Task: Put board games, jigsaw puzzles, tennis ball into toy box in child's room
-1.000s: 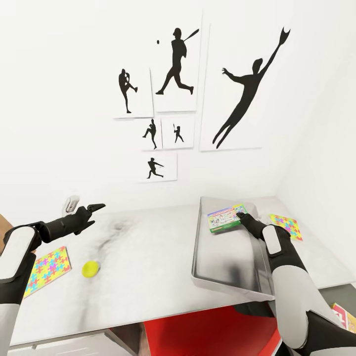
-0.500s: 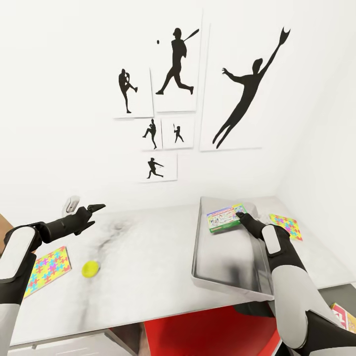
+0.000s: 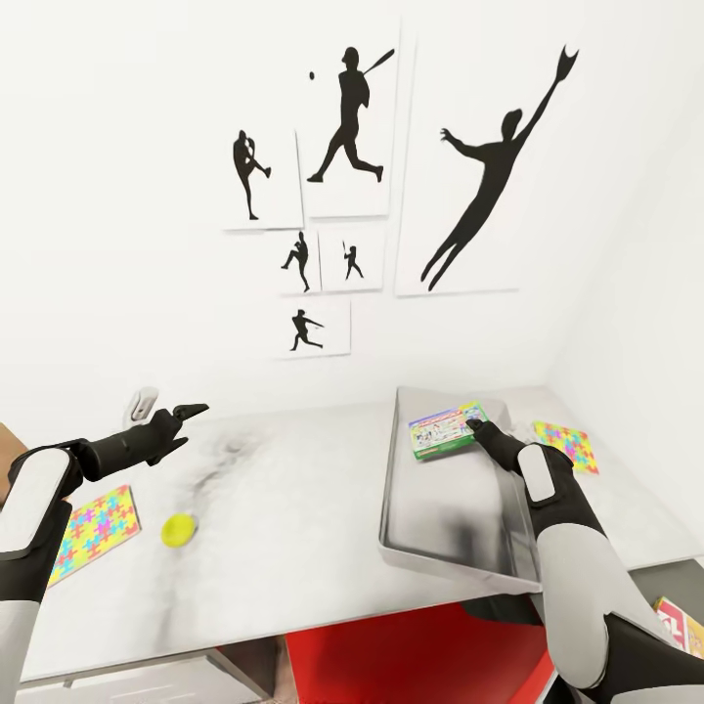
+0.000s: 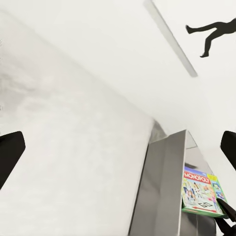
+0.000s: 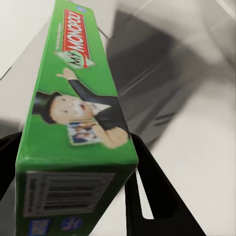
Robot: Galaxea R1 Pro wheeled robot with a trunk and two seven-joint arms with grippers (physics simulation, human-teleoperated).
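Head cam: high, looks fwd and down over table (image 3: 293, 528) to wall silhouettes (image 3: 489, 176). Left wrist cam: looks across tabletop toward toy box (image 4: 157, 196). Right wrist cam: very close on Monopoly box (image 5: 73, 123). All 3 views share that box.

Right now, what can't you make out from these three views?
- Game box in the right gripper: head view doesn't show whether it rests on the tray floor or hangs above.
- Red-yellow box: cut off by the head view's edge and the right arm; print unreadable.
- Puzzle by the ball: near end hidden behind the left arm.
- Left gripper: finger gap too small in head view.
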